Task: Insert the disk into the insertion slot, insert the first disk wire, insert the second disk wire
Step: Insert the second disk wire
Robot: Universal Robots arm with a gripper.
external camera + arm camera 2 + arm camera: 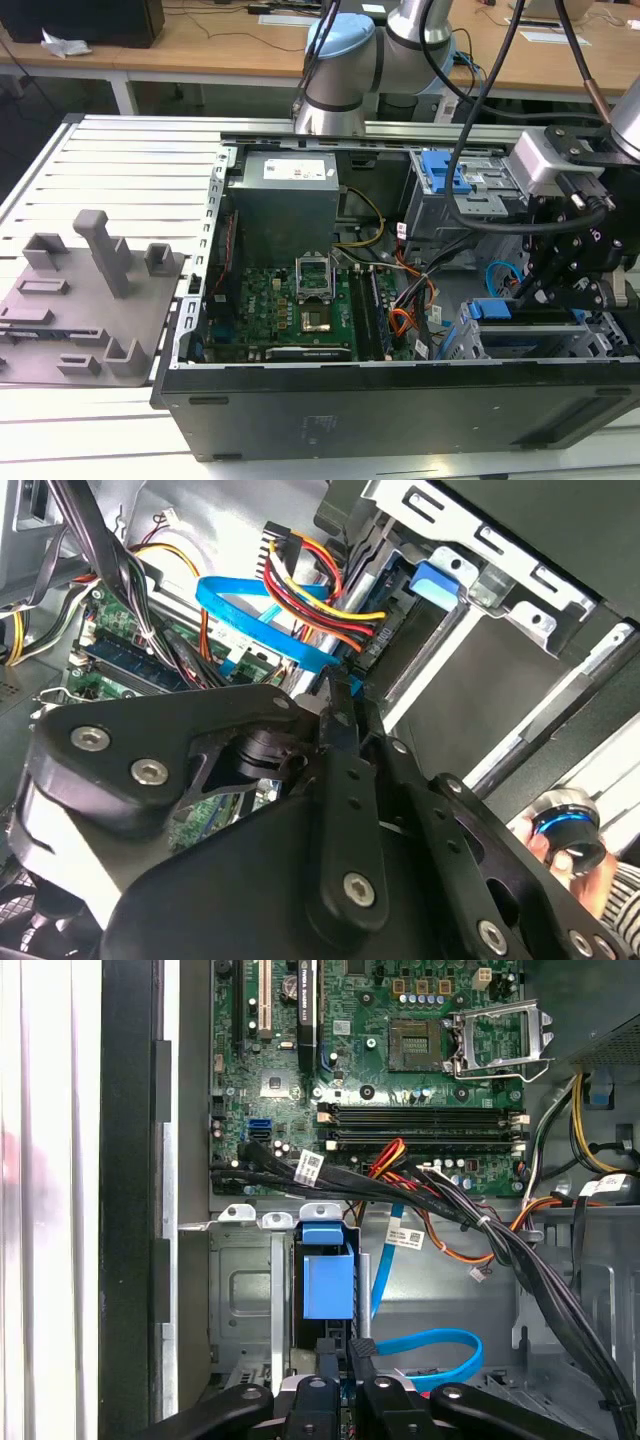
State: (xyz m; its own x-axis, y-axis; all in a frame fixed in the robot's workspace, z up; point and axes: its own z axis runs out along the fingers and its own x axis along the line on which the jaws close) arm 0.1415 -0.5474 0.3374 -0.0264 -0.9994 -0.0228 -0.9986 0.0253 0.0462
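Fingers (342, 1352) pressed nearly together at the plug end of the second disk wire (432, 1341) — a thin, floppy blue ribbon, best gripped by its stiff plug — beside the seated disk (328, 1282).

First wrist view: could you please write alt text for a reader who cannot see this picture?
The gripper hangs over an open computer case, its fingers close together just below the blue carrier of the disk, which sits in the silver insertion slot. A light-blue second disk wire loops beside it, below the green motherboard.
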